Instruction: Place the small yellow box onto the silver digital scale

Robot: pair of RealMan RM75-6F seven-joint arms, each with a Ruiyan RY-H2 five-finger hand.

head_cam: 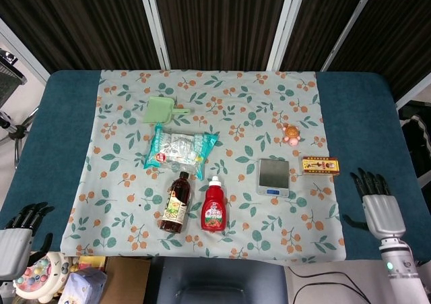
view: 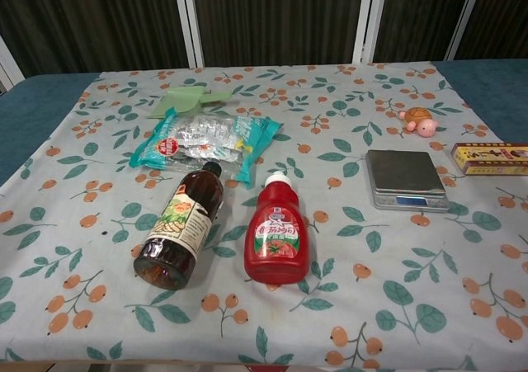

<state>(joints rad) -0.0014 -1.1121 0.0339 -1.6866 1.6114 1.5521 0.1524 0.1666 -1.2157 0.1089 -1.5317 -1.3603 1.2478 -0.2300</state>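
The small yellow box lies flat on the floral cloth, just right of the silver digital scale, whose platform carries nothing. In the head view my right hand hovers over the blue table at the near right, fingers spread, holding nothing, below and right of the box. My left hand sits at the near left table edge, fingers apart and empty. Neither hand shows in the chest view.
A ketchup bottle and a dark sauce bottle lie left of the scale. A snack bag and a green scoop lie further back. A small turtle toy sits behind the scale.
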